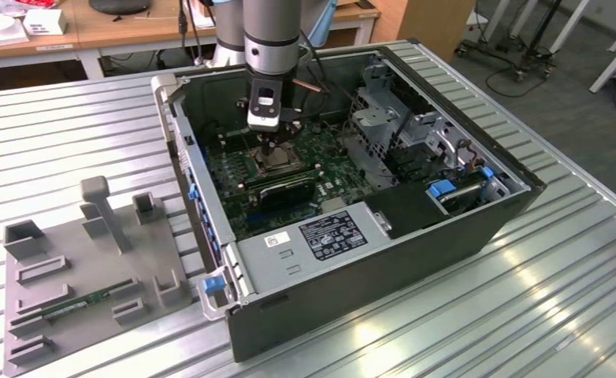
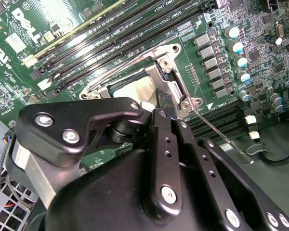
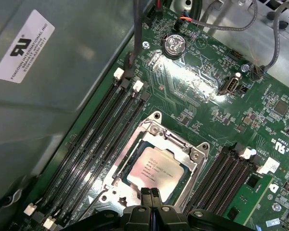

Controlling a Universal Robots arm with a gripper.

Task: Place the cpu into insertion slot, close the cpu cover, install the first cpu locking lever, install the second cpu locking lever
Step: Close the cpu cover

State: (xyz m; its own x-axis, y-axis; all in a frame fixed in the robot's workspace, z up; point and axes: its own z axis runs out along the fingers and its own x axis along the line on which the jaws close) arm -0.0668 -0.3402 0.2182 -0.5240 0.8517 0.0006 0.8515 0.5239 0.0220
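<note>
Your hand [image 3: 151,195] is hovering low over the socket inside the open computer case [image 1: 465,228]. Its fingers [image 3: 145,198] are looking drawn together, though you are seeing little more than their tips, so take that with some caution. Those tips are sitting at the edge of the cpu [image 3: 156,169], which is lying flat in the insertion slot [image 1: 280,164], silvery face up. The cpu cover [image 3: 180,143] is lying down around it, framing the chip through its window.

In the second wrist view a thin locking lever [image 2: 220,136] is angling out from a corner of the socket across the green motherboard [image 2: 195,79].

In the exterior view the slot is sitting at about 10 o'clock from the case's middle. A grey fixture tray [image 1: 87,268] is resting on the table [image 1: 560,315] at 8 o'clock of the case.
</note>
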